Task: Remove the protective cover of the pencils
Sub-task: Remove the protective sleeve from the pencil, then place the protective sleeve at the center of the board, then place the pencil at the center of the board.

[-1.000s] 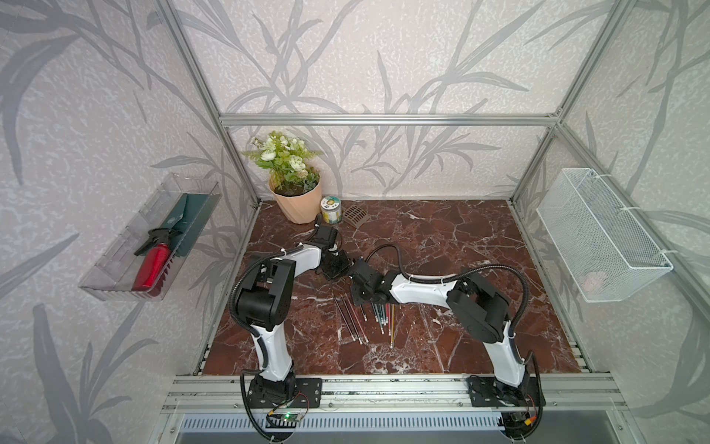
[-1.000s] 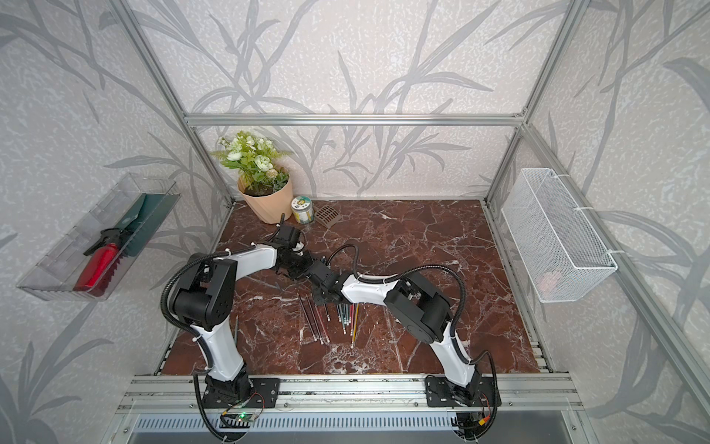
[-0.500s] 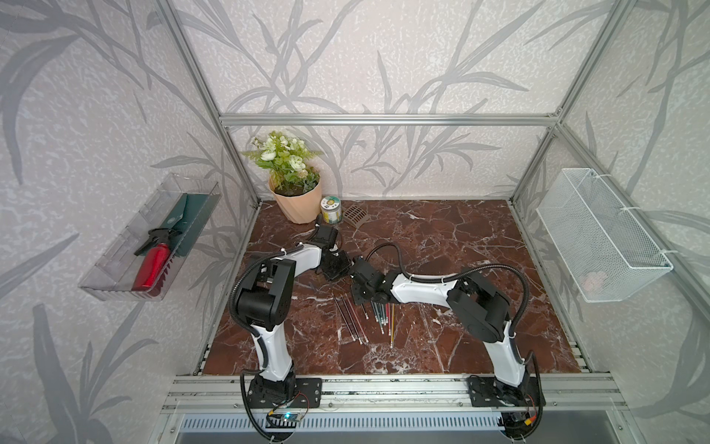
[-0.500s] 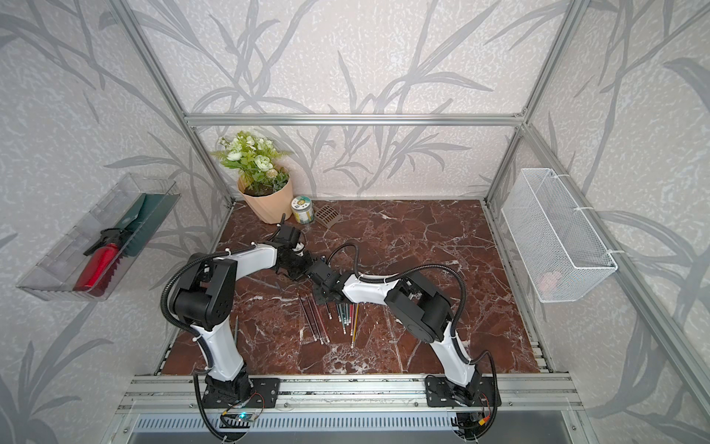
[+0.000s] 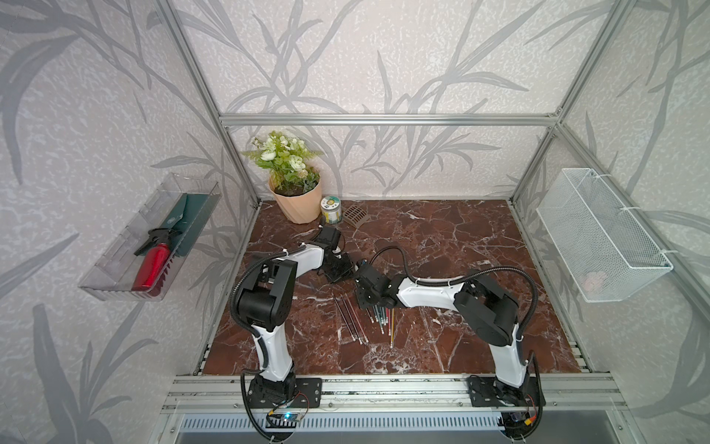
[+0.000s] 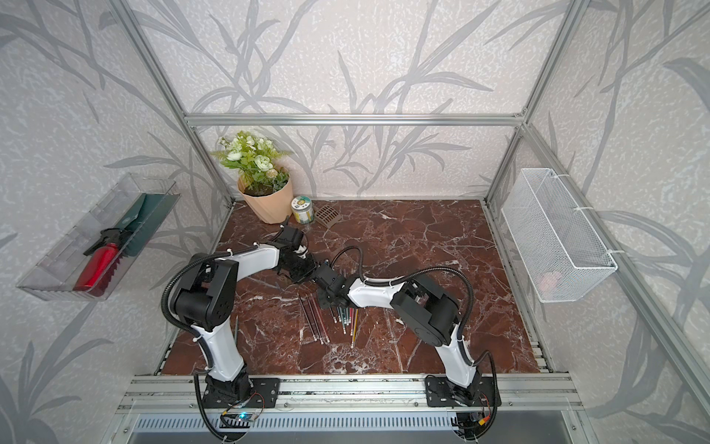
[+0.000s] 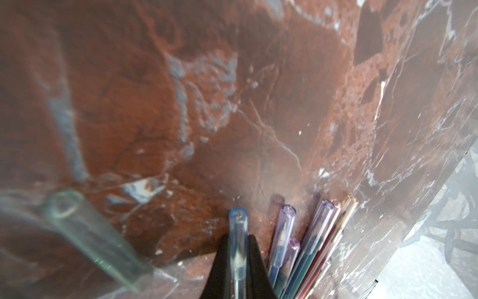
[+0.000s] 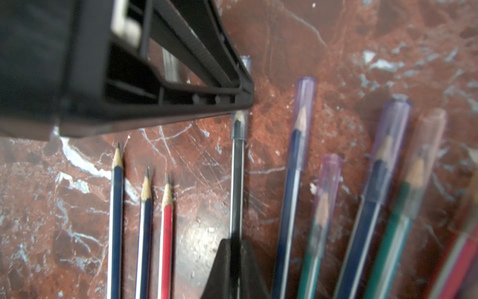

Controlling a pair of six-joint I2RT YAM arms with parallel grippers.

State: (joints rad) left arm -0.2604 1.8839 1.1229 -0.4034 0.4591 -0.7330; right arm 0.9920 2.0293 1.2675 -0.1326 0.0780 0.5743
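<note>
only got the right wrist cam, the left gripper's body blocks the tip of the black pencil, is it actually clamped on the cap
observer: yes. In the left wrist view the left gripper is shut on the blue-tinted cap, with the tip of the black pencil inside it.
operator: any caps already off
observer: what looks like an empty clear cap lies loose to one side of it, blurred.
operator: anything behind the left arm
observer: in a top view a flower pot and a small jar stand at the back edge, apart from the arm.
</note>
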